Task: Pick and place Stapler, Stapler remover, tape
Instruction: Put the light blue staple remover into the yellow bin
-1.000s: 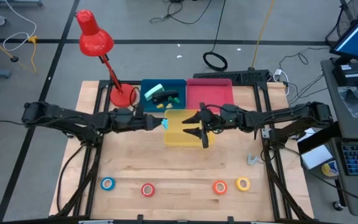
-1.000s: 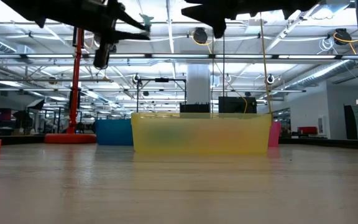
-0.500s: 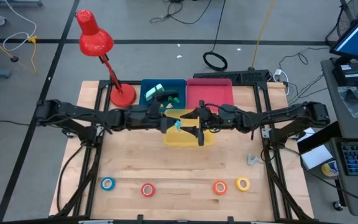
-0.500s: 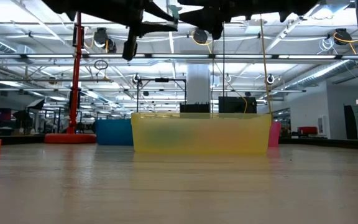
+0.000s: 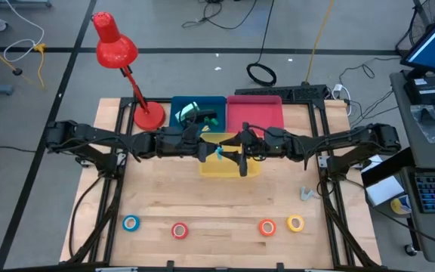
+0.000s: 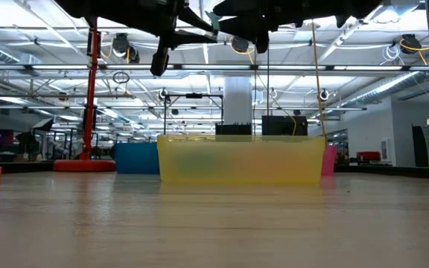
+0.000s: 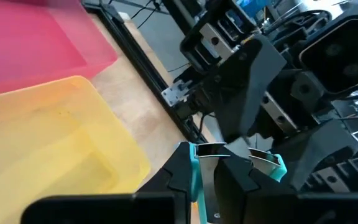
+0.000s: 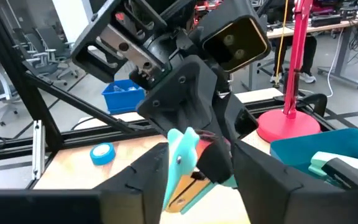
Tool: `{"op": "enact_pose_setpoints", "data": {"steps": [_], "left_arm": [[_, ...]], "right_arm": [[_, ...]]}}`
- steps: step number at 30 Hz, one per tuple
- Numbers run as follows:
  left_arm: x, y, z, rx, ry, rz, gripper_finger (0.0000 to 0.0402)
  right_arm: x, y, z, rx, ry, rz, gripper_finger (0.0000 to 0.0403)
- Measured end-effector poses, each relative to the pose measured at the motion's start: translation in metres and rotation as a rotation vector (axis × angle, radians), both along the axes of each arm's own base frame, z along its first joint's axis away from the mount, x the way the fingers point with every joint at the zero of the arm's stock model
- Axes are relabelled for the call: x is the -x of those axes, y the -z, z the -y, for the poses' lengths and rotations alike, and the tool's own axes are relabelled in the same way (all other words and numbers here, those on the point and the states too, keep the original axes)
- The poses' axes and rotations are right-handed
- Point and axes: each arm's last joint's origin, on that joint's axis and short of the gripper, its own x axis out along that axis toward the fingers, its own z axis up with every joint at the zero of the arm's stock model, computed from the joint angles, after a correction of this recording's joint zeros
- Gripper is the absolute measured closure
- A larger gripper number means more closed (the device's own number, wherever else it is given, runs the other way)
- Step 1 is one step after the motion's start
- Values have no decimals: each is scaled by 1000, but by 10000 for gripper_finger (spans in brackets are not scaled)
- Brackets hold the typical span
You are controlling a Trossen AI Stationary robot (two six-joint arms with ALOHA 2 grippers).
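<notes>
The two arms meet above the yellow bin, the left gripper clamped on a small teal staple remover and the right gripper's fingers standing apart either side of it. I'd say the right should take a firm hold before the left lets go. I can't tell whether the right fingers touch it; the tape rolls wait near the table's front edge.

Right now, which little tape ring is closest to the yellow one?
The orange tape roll. It sits right beside the yellow roll, while the red roll and blue roll lie farther left along the table's front.
</notes>
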Motion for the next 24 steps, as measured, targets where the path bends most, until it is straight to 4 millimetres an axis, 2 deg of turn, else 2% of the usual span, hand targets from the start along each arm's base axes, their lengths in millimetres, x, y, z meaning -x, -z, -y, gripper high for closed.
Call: {"op": "enact_pose_setpoints", "data": {"steps": [6,13,19,24], "left_arm": [[0,1,-1,1,-5,-11,354],[0,1,-2,-6,-1,-6,363],[0,1,-3,-5,4,-13,354],[0,1,-3,-14,8,-15,364]], "right_arm": [[0,3,0,-5,0,-28,290],[0,3,0,-5,-2,-28,337],[0,3,0,-9,-10,-27,391],[0,3,0,-10,-11,-28,395]]}}
